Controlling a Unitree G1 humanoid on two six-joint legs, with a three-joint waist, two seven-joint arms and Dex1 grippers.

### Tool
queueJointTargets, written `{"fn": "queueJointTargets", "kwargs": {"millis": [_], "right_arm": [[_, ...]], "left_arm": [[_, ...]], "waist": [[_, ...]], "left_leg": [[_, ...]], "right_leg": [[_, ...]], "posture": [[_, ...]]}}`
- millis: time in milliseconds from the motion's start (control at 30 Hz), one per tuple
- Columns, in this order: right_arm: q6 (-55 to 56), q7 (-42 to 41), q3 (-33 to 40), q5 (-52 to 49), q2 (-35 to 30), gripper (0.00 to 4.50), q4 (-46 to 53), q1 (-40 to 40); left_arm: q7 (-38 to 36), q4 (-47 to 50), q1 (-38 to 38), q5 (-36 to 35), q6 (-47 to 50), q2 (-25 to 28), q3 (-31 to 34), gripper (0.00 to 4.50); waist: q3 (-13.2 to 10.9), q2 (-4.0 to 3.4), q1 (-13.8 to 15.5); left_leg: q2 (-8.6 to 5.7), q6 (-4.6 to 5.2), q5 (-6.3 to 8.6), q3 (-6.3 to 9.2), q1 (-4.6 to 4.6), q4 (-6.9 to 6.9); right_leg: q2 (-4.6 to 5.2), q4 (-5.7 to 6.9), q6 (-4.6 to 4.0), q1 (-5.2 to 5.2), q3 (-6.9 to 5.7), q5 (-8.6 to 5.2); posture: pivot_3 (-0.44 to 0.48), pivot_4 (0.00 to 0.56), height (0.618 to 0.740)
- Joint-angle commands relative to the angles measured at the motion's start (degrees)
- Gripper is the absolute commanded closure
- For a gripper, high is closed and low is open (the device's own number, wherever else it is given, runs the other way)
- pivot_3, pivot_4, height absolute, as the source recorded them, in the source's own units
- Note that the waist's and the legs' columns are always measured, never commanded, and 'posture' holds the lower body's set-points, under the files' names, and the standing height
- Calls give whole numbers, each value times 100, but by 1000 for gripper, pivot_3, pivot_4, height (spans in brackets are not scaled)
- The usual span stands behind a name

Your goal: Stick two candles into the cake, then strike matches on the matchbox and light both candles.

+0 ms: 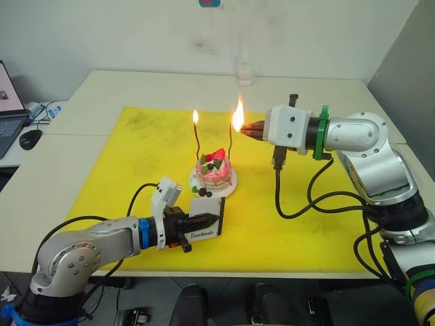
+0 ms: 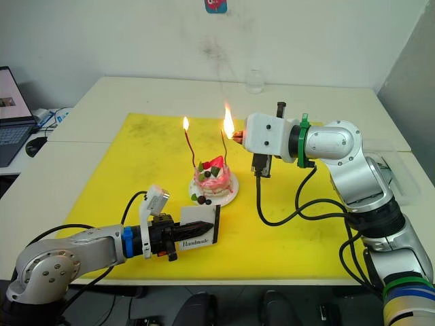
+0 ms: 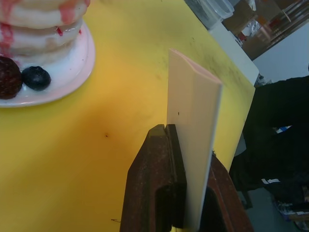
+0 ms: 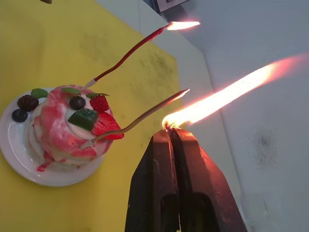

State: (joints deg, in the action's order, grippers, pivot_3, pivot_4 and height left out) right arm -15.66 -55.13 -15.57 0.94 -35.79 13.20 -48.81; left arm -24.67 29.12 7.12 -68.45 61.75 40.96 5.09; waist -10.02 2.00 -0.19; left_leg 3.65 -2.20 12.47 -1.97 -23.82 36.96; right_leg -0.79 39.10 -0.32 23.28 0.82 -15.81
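While the flame burns, you should note these things:

Right claw (image 4: 171, 130): fingers pressed together on the match (image 4: 167, 126), which burns with a long flame just beside the tip of the pale gold candle (image 4: 145, 113). This match is short and brittle, and the fire is very near the fingertips, so you hold only its far end.

Left claw (image 3: 176, 140): clamped on one edge of the matchbox (image 1: 207, 225), keeping it upright on the yellow surface (image 1: 136, 163) near the plate (image 1: 231, 185). I judge the box light and easy to crush.

Candles: both stand in the cake (image 1: 213, 170); the red candle (image 4: 128, 52) is already lit. They look thin and soft, so you touch only the wick.

Writing: "Handmade" in black on the matchbox.
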Motion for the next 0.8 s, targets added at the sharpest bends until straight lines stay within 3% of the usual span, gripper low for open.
{"fn": "queueJointTargets", "kwargs": {"millis": [33,800], "right_arm": [[128,26,164,-13,-18,4465,87,-122],[544,-28,89,15,97,4465,-142,-21]], "left_arm": [[-114,126,96,36,-79,-32,0,4500],[-184,147,144,143,-63,-117,-65,4500]], "waist": [[0,0,0],[0,0,-3]], "left_leg": [[0,0,0,0,0,0],[0,0,0,0,0,0]], "right_leg": [[0,0,0,0,0,0],[0,0,0,0,0,0]], "posture": [[0,150,729],[0,150,729]]}}
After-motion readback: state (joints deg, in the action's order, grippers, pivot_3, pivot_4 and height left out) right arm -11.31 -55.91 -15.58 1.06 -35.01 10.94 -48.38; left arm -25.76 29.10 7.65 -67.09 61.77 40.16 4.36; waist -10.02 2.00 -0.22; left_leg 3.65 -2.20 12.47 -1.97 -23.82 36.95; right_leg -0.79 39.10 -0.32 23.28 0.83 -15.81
